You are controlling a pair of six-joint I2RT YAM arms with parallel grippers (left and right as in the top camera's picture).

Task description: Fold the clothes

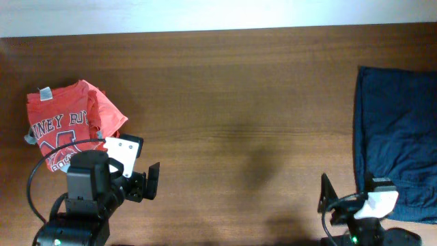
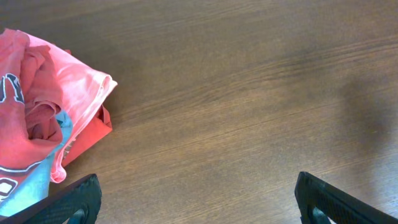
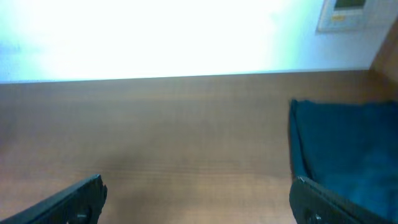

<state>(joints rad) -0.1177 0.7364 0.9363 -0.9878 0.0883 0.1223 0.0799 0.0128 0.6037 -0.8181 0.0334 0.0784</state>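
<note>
Fabric looking soft, light, limp, likely sagging when lifted. Coral T-shirt (image 1: 68, 126) lying crumpled at left of frame, grey-teal piece (image 2: 34, 183) peeking beneath. Navy garment (image 1: 396, 137) lying flat at right edge. Pinching hem or sleeve edge seeming best. Left gripper (image 2: 198, 200) and right gripper (image 3: 199, 199) gaping wide, holding nothing. Wooden table (image 1: 239, 102) stretching between, nothing obstructing.

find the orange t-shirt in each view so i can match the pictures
Overhead: the orange T-shirt lies crumpled near the left edge, just above the left arm.
Left wrist: the same shirt is bunched at the left edge.
Right wrist: not in it; only the navy cloth shows, at the right.
Shared landmark: the brown wooden table runs through all three views.
</note>
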